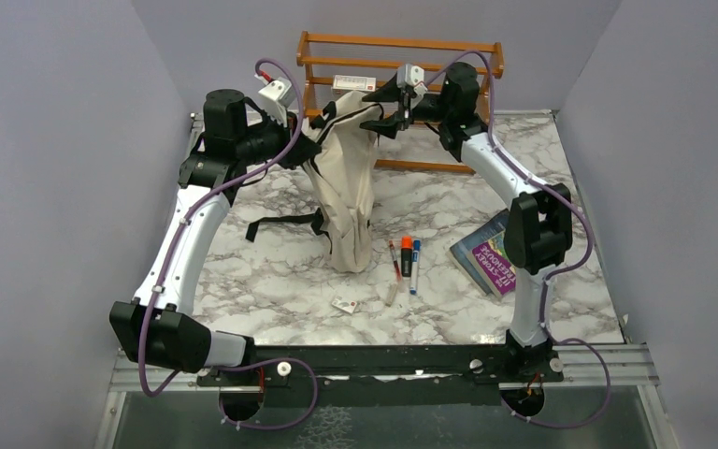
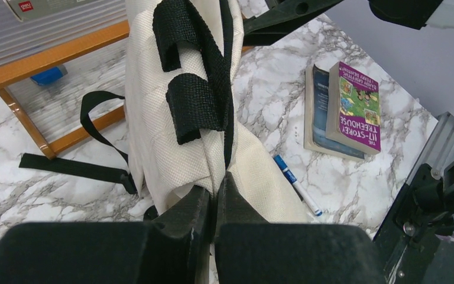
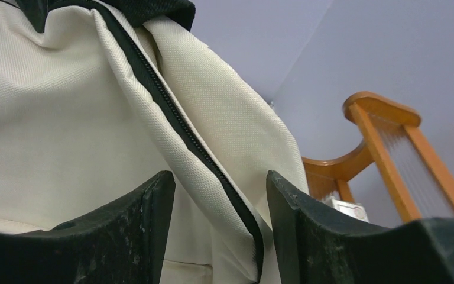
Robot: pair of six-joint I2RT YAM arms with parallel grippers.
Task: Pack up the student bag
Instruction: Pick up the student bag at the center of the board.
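Observation:
The student bag [image 1: 346,196], cream fabric with black straps, hangs lifted at the back middle of the marble table, its bottom resting on the tabletop. My left gripper [image 1: 299,140] is shut on a fold of the bag's cream fabric [image 2: 153,118], and its fingertips [image 2: 217,189] pinch that fold near the black strap loops. My right gripper [image 1: 394,108] sits at the bag's upper right. In the right wrist view it [image 3: 219,183] stands open, with a fold of the bag [image 3: 65,118] and its black zipper [image 3: 171,112] between the fingers.
A wooden rack [image 1: 402,56] stands behind the bag against the back wall. Books [image 1: 488,254] lie at the right. Several pens and markers [image 1: 407,254] lie in front of the bag, with a small card [image 1: 344,304] nearer. A black strap [image 1: 280,224] trails left.

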